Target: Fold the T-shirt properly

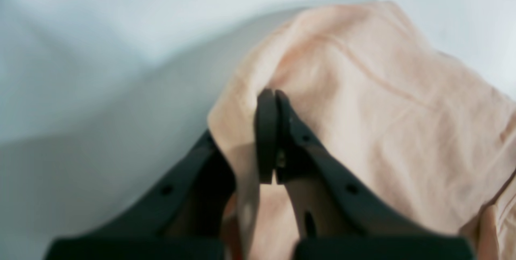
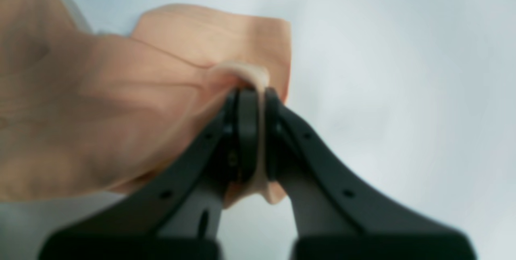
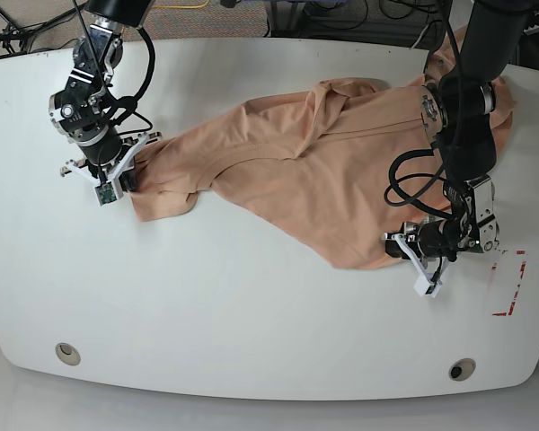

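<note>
Peach T-shirt (image 3: pixel 314 171) spread rumpled across the middle of the white table (image 3: pixel 207 305), stretched between both arms. Left gripper (image 1: pixel 271 94) pinched tight on a fold of its edge; right gripper (image 2: pixel 256 90) likewise clamped on a bunched bit of fabric by the sleeve.

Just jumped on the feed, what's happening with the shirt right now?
Both arms have hold of the T-shirt, which lies rumpled and not yet folded across the white table. The right gripper is shut on a fold of fabric near a sleeve at one end. The left gripper is shut on the cloth at the opposite end, toward the table's right side in the base view. The shirt is stretched diagonally between them, with wrinkles through the middle.
</note>
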Robot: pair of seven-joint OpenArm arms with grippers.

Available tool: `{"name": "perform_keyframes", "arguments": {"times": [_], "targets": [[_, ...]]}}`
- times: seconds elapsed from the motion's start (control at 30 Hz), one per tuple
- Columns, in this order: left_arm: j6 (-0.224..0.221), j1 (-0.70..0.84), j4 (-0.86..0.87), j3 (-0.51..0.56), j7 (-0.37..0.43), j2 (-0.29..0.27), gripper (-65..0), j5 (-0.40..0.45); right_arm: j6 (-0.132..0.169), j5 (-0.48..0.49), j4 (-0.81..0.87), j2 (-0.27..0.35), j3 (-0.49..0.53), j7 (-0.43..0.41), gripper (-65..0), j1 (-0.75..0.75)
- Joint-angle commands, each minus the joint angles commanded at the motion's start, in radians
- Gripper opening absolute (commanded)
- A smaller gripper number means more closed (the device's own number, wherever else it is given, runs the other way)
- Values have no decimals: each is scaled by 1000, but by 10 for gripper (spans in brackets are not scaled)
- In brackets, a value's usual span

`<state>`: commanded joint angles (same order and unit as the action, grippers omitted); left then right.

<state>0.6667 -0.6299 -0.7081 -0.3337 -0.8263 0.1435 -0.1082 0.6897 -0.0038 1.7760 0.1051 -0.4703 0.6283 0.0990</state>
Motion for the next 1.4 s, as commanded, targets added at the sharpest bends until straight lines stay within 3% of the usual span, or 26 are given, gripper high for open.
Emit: {"name": "perform_keyframes", "arguments": {"times": [0.23,0.37,0.57,0.73,0.93,1.2,1.4], "targets": [[0,26,-245,-100,-166,0,-650,0,0,-3,104,2,2,2,-650,-21],[2,37,-376,-106,-226,-2,-650,0,0,-3,129,2,3,3,-650,-58],[3,37,-585,-107,-328,-2,-650,0,0,-5,124,9,5,72,-650,-170],[29,34,-710,-107,-370,-3,-650,0,0,-5,97,11,5,98,-650,-261],[25,-8,-868,-107,-393,-3,-650,2,0,-5,21,29,8,103,-650,-405],[23,-169,-974,-130,-480,12,-650,3,0,2,-17,115,150,103,-650,-591],[23,-308,-997,-181,-528,14,-650,8,0,-2,-14,129,199,103,-650,-721]]}}
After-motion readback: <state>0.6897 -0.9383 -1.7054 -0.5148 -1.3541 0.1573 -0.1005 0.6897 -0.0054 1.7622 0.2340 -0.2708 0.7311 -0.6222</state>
